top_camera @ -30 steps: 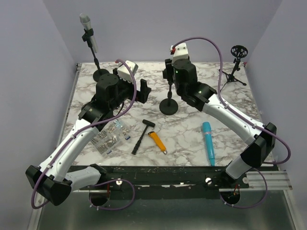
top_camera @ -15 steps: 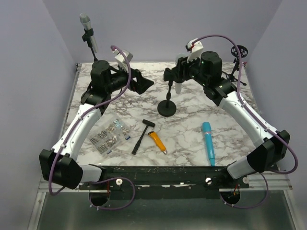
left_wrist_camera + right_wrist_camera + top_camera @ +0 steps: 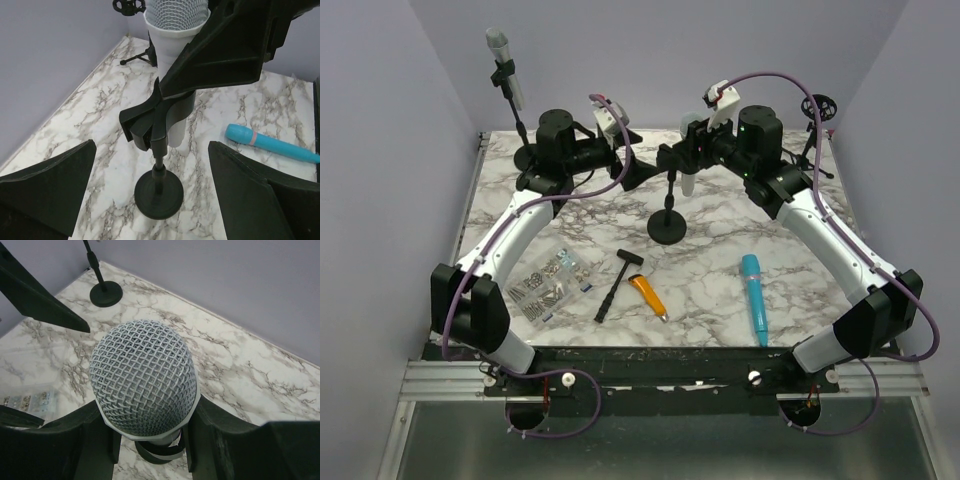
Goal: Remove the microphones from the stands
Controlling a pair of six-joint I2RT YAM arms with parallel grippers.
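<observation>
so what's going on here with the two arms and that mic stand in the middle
The right gripper is closed around the white microphone, which sits in the clip of the middle stand and has not been lifted out yet. The left gripper hangs open just left of the pole, touching nothing. It looks poised to steady the stand, though that is a guess.

Noting white microphone (silver mesh head) sitting head-up in clip of black stand, round base, mid-table.
</observation>
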